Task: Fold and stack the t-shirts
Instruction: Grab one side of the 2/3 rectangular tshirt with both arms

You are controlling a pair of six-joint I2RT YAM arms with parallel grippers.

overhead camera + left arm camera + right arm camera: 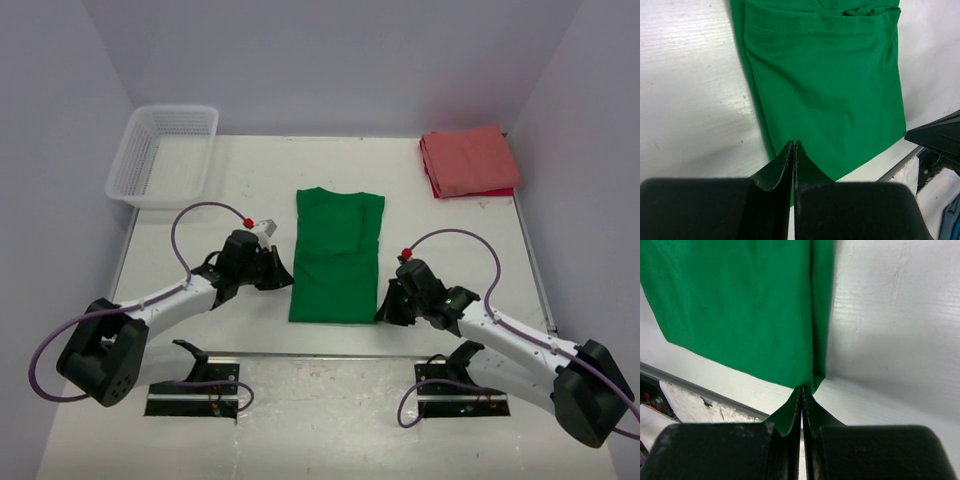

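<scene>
Salmon-red t-shirt (468, 160) folded far right; green t-shirt (337, 255) half-folded, right gripper (802, 389) shut at its near corner, left gripper (793, 144) pressed together; stacking remains.

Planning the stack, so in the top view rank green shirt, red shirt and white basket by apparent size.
1. green t-shirt, largest.
2. white basket, somewhat smaller, though it sits farther from the camera.
3. salmon-red t-shirt, folded, smallest.

text: none readable | labels/brands: none | numbers/signs: none
</scene>
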